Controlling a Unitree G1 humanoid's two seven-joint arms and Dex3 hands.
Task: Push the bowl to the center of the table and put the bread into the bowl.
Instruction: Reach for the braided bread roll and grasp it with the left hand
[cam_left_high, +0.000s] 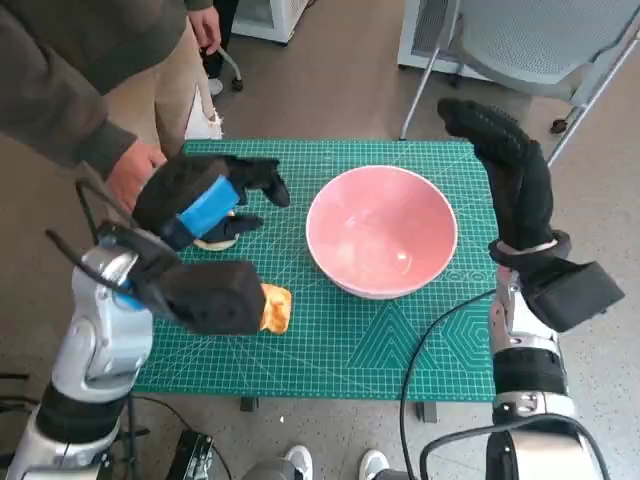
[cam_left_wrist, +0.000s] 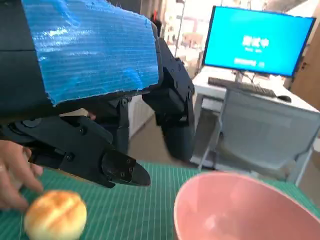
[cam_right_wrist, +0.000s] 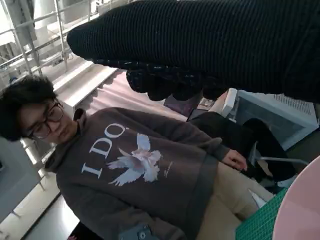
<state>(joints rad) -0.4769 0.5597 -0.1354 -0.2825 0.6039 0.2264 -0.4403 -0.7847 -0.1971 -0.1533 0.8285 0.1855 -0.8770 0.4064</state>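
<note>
A round golden bread roll (cam_left_wrist: 55, 215) is overhung by the spread, empty left hand (cam_left_high: 215, 200) beside the pink ceramic bowl (cam_left_high: 381, 231), the gloved right hand (cam_left_high: 510, 170) held open.

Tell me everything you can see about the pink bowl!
The pink bowl is big, round and deep, with a smooth, shiny surface that looks like plastic or glazed ceramic; light glints off its inside. It is empty and stands upright on the green cutting mat, a bit right of the middle. Nothing touches it. The left hand hovers to its left, over a bread roll, and the gloved right hand is raised beside its right rim. The left wrist view shows its rim up close.
</note>
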